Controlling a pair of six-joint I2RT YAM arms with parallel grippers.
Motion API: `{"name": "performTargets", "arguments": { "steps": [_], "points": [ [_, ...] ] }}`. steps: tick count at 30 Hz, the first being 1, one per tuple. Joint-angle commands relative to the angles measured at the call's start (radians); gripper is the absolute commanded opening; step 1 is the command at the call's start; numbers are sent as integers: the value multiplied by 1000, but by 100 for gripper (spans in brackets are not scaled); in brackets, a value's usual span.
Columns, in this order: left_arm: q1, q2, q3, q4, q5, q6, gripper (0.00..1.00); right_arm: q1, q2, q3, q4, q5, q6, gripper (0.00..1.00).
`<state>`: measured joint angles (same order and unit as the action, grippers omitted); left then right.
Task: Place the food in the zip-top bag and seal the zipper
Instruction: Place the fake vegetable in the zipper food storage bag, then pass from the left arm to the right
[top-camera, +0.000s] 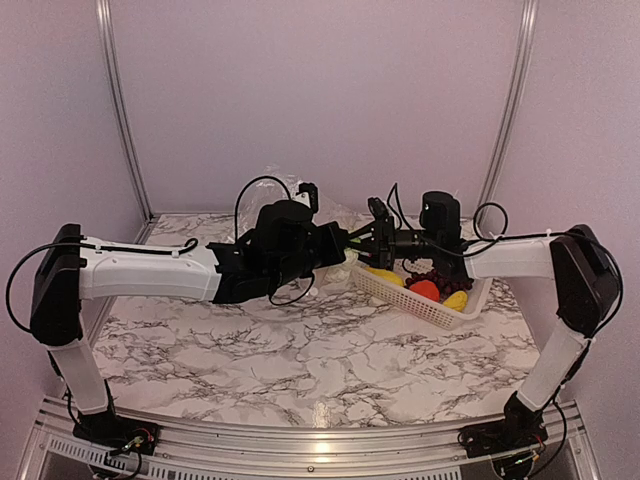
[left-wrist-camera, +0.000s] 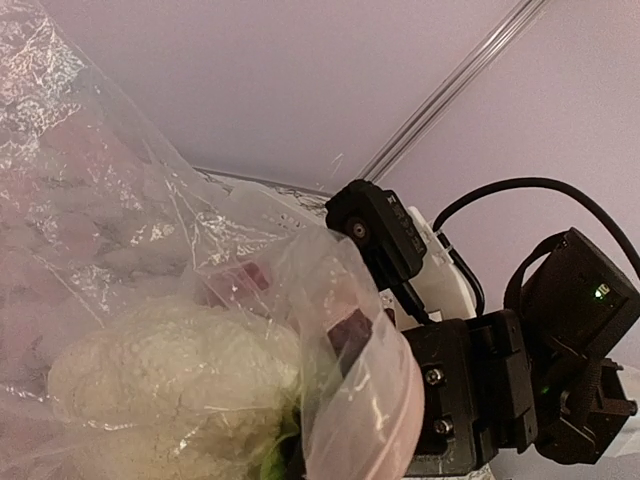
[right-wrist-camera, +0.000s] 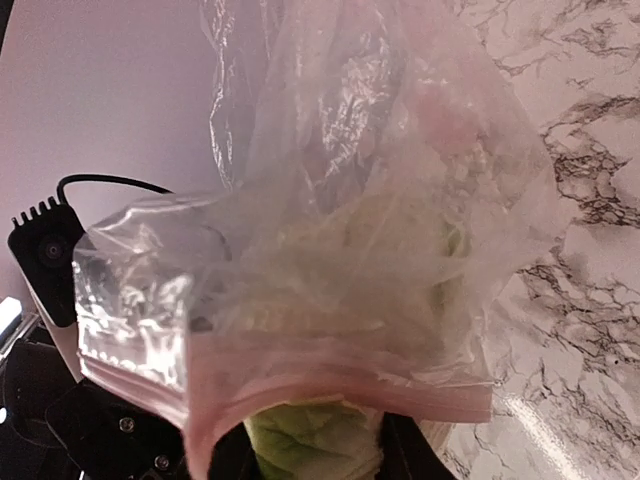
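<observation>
The clear zip-top bag (left-wrist-camera: 120, 200) hangs in the air at the table's middle, and my left gripper (top-camera: 335, 245) is shut on its mouth edge. The film drapes over my left fingers, so they show only dimly through it. The pink zipper strip (right-wrist-camera: 330, 385) arches open in the right wrist view. My right gripper (top-camera: 367, 238) is partly open at the white cauliflower (right-wrist-camera: 310, 440) with green leaves in the bag's mouth. The cauliflower (left-wrist-camera: 170, 370) shows through the film in the left wrist view. The bag rises behind my left wrist in the top view (top-camera: 285, 185).
A white perforated basket (top-camera: 440, 312) sits right of centre under my right arm. It holds a red piece (top-camera: 425, 290), yellow pieces (top-camera: 385, 275) and dark purple grapes (top-camera: 422, 268). The marble table (top-camera: 300, 360) spreads in front. Metal posts stand at the back corners.
</observation>
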<state>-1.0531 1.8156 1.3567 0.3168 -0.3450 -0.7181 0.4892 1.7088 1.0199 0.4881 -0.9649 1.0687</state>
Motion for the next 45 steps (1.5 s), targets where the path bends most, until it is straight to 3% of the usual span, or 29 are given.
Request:
{"name": "performTargets", "arguments": {
  "steps": [1,3,5,13,23,27,31,36,37,45],
  "points": [
    [-10,37,19,-44,71,-30,0,-6,-48,7,126,-20,53,48],
    [-9,42,17,-44,75,-46,0,-3,-63,-8,124,-13,48,71],
    [-2,36,2,-43,72,-76,0,-5,-77,-2,56,-5,-3,77],
    [103,24,-185,198,213,-360,0,-21,-155,60,-193,67,-211,83],
    [139,107,-228,353,306,-439,0,-21,-131,121,-341,119,-342,81],
    [155,110,-241,381,331,-465,0,-52,-184,111,-412,163,-444,78],
    [162,103,-240,383,340,-464,0,-58,-230,90,-578,339,-615,72],
    [162,99,-238,383,353,-468,0,-42,-218,2,-559,305,-770,42],
    [163,96,-239,383,366,-470,0,-31,-214,-4,-558,305,-802,40],
    [163,45,-248,370,355,-477,0,29,-183,-37,-573,372,-835,42]
  ]
}}
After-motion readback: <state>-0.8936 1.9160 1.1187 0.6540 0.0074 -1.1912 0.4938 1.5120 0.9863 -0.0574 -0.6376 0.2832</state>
